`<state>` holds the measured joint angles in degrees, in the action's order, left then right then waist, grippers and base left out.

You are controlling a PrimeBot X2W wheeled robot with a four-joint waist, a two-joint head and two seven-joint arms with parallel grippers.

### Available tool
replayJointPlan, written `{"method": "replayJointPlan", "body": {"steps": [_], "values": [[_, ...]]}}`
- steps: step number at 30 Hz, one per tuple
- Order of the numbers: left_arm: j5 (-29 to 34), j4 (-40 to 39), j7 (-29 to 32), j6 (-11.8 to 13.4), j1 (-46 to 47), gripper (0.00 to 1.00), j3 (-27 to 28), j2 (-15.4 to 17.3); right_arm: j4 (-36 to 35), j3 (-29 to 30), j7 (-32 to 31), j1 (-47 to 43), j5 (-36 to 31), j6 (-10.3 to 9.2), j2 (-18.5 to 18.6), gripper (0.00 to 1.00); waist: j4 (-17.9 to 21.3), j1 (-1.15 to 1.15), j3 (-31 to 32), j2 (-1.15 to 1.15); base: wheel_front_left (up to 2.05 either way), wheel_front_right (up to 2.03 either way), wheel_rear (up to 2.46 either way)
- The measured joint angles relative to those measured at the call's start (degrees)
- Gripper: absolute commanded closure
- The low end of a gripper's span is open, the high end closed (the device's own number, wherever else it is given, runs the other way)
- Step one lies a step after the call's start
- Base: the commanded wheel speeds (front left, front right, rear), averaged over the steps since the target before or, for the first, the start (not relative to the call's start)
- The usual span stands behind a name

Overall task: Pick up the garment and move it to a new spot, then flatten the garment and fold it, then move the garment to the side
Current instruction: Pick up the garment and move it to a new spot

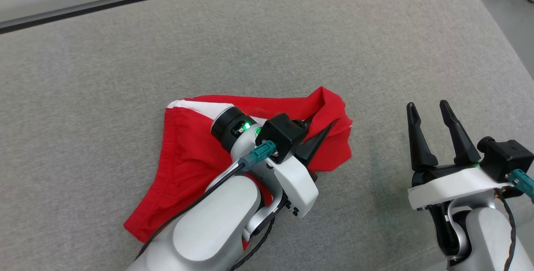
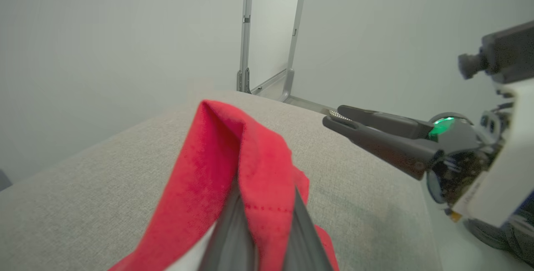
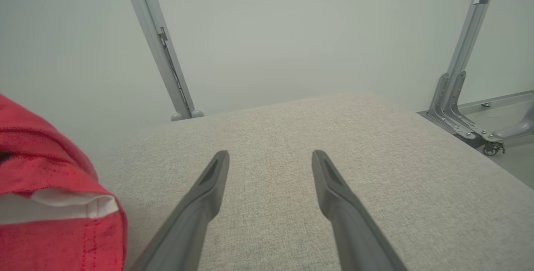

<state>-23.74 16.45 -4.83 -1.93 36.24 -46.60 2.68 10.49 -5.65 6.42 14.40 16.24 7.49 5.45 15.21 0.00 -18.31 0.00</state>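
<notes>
**Red garment pinched at one end**

The garment (image 1: 187, 158) lay on the grey cloth surface (image 1: 292, 33), its long axis slanting from the surface's near left toward far right. Metal frame legs (image 3: 162, 49) stood beyond the surface. Red, white-trimmed, rumpled. My left gripper (image 1: 322, 125) clamped its raised fold; my right gripper (image 1: 427, 104) hung spread and empty above the surface.

A grey woven surface (image 3: 292, 129) is spread beneath and ahead of the right fingers (image 3: 208, 187). Beyond its far edge a plain pale wall (image 3: 313, 33) is seen, evenly lit. A slanted post (image 3: 156, 41) is set past the fingers' left. A bracketed post (image 3: 470, 33) is mounted on a caster (image 3: 492, 150) far to their right, on pale floor (image 3: 517, 162). Ahead of the left fingers (image 2: 308, 237), two upright posts (image 2: 245, 33) are seen.
</notes>
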Motion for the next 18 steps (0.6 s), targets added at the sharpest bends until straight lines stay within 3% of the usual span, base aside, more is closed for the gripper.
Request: {"method": "replayJointPlan", "body": {"steps": [1, 2, 3, 7, 11, 18], "values": [[-0.9, 1.8, 0.3, 0.0, 0.6, 0.87, -1.1, 0.0, 0.5, -0.1, 0.3, 0.1, 0.3, 0.0, -0.2, 0.0, 0.9, 0.0, -0.8, 0.0, 0.0, 0.0, 0.0], [-1.7, 3.1, 0.3, 0.1, 1.0, 0.35, -2.0, 0.0, 1.0, -0.3, 0.7, 0.3, 0.6, 0.0, -0.3, 0.0, 1.7, 0.0, -1.6, 0.0, 0.0, 0.0, 0.0], [-2.6, 4.3, 0.3, 0.2, 1.5, 0.0, -3.0, 0.1, 1.5, -0.4, 1.0, 0.5, 0.9, 0.0, -0.4, 0.0, 2.3, 0.0, -2.4, 0.0, 0.0, 0.0, 0.0], [-4.8, 6.4, -1.6, 0.6, 3.1, 0.0, -6.4, 0.0, 3.0, 0.0, 2.2, 1.2, 1.0, 0.0, -0.4, 0.0, 3.8, 0.0, -4.7, 0.0, 0.0, 0.0, 0.0], [-5.8, 6.9, -4.0, 1.7, 3.7, 0.0, -8.1, 0.1, 3.6, 0.1, 2.6, 2.1, 1.2, 0.0, -0.2, 0.0, 2.5, 0.0, -4.8, 0.0, 0.0, 0.0, 0.0], [-5.7, 5.9, -8.4, 6.6, 4.1, 0.0, -4.7, 0.7, 3.4, 0.9, 2.5, 2.2, 0.8, 0.0, 0.8, 0.0, -1.8, 0.0, -2.5, 0.0, 0.0, 0.0, 0.0]]}}
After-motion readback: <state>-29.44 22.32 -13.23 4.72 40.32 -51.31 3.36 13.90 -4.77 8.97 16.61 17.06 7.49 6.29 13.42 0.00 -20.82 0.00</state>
